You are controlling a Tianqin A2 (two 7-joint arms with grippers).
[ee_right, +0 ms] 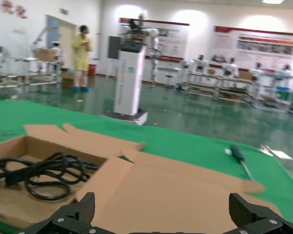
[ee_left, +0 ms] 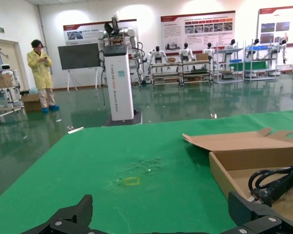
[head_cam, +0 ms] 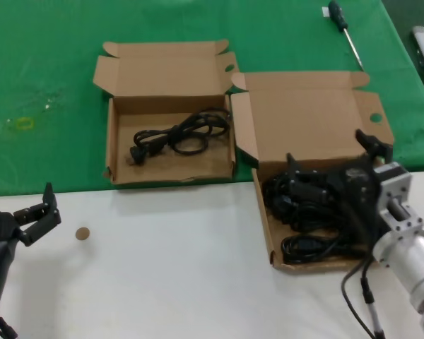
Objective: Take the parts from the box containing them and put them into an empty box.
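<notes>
**Right gripper over the full box**

Across the desk (head_cam: pixel 162 247), green cloth fills the upper frame and white surface the lower. At right of centre we see the larger box (head_cam: pixel 304 120), its tray packed with black power cords (head_cam: pixel 304 205). Left of it, the smaller box (head_cam: pixel 162 78) already holds one cord (head_cam: pixel 177 135). Our right gripper (head_cam: pixel 353 185), fingers spread, hangs over the pile; we should pinch one bundle across its loops and lift straight, so neighbours do not snag. Our left gripper (head_cam: pixel 37 215) waits spread at lower left. A screwdriver (head_cam: pixel 345 30) lies at the top.
</notes>
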